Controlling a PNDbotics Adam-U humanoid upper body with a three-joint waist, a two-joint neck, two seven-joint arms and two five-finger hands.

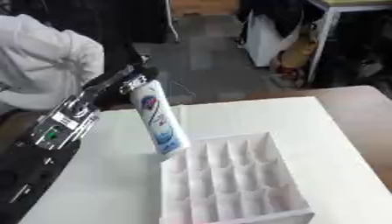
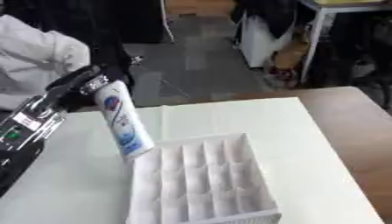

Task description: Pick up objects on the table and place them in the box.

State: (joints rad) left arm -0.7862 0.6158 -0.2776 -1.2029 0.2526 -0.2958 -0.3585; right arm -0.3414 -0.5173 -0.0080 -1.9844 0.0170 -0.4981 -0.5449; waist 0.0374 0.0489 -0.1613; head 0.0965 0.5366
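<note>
A white tube with blue and red print [image 1: 159,120] hangs tilted, its lower end just above the far-left corner of the white box [image 1: 302,210]. My left hand [image 1: 122,81] is shut on the tube's top end, reaching in from the left with its silver and black forearm. The box has many small divided cells that look empty and sits on a white sheet [image 1: 253,113]. My right hand shows in neither view.
The white sheet covers a wooden table whose brown surface [image 1: 360,113] shows at the right. Someone in white clothing [image 1: 38,61] stands at the far left beyond the table. Furniture and bags crowd the floor behind.
</note>
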